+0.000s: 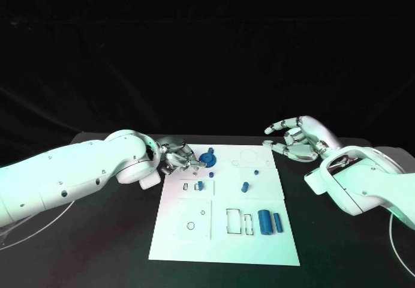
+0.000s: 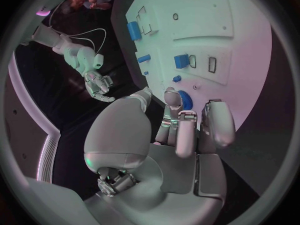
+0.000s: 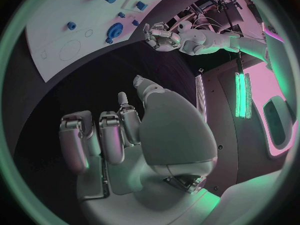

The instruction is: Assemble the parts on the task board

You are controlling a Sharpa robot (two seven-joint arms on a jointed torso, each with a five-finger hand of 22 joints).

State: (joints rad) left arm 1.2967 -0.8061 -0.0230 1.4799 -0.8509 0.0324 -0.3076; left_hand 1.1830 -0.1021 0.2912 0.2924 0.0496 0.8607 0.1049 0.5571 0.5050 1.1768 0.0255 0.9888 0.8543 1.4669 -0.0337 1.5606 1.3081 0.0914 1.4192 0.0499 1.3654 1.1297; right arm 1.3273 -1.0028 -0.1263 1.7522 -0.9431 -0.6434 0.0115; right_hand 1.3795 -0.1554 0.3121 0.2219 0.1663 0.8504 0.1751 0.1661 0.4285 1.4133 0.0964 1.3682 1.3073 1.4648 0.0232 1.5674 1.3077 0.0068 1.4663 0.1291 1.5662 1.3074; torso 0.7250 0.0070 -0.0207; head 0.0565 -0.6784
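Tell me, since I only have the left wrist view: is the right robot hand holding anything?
Observer: No. The right wrist view shows the right robot hand with its fingers apart and nothing in the palm.
Operator: Where is it relative to the board?
Observer: In the head view it is raised by the far right corner of the task board, touching none of the blue parts.
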